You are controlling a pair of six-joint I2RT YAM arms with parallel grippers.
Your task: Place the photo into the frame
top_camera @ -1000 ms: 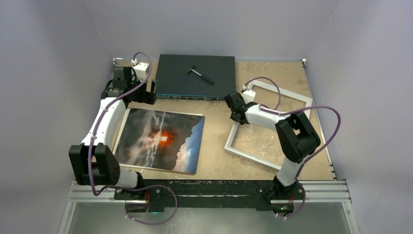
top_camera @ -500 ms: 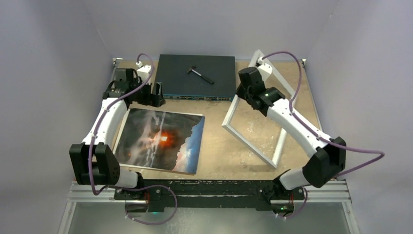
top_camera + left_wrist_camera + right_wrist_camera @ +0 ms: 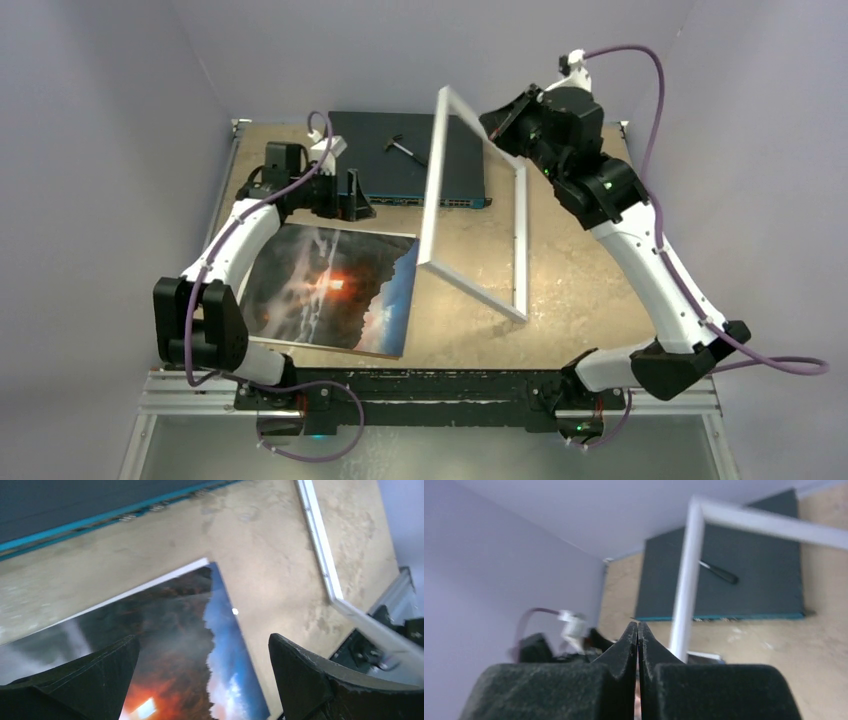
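Photo [image 3: 330, 285] lies flat on the tabletop [image 3: 560, 270], lower left of the top view; the frame [image 3: 432, 180] stands tilted at centre, right end effector [image 3: 500, 122] at its upper edge. Left wrist: your left end effector [image 3: 204, 639] gapes over the photo. Right wrist: fingers [image 3: 574, 690] together, grip unclear. Nothing inserted yet.

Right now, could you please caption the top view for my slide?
Frame tipped up on edge beside the shut right gripper; photo lies flat near the open left gripper.
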